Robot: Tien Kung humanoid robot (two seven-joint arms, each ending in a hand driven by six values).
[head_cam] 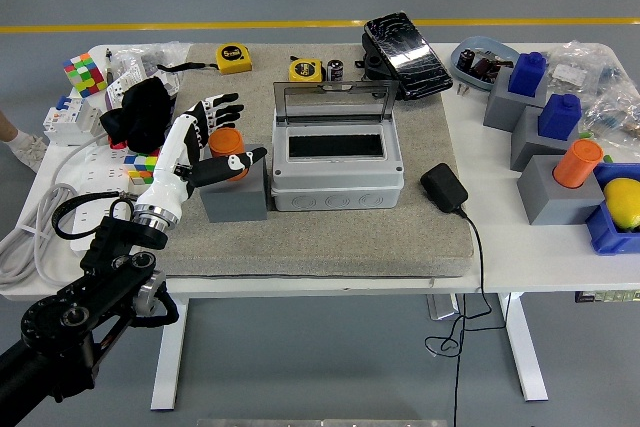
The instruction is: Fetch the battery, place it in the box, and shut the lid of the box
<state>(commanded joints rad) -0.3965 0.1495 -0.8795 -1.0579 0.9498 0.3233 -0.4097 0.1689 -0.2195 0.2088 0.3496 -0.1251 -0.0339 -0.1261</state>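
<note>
Left arm enters from the lower left of the frame, black links rising to a white forearm. Left hand (205,142) is at left of centre, fingers spread wide around the orange battery (226,141), thumb pointing right across its front; whether the fingers actually press it, cannot tell. The battery stands upright in a grey holder block (234,197), which sits on the grey mat (330,237) just left of the box.

Box (337,162): light grey, centre frame, on the mat, its clear lid (337,104) hinged up and standing open at the back; dark interior showing.

Right of the box, near the mat's right edge: black power adapter (443,188), cable running down off the table's near edge.

Right side of frame, on the white table (500,247): grey blocks carrying an orange cylinder (578,163) and blue pieces.

Farther back: two yellow tape measures (234,57), a black folded case (404,54). Upper left: a colour cube (85,74).
</note>
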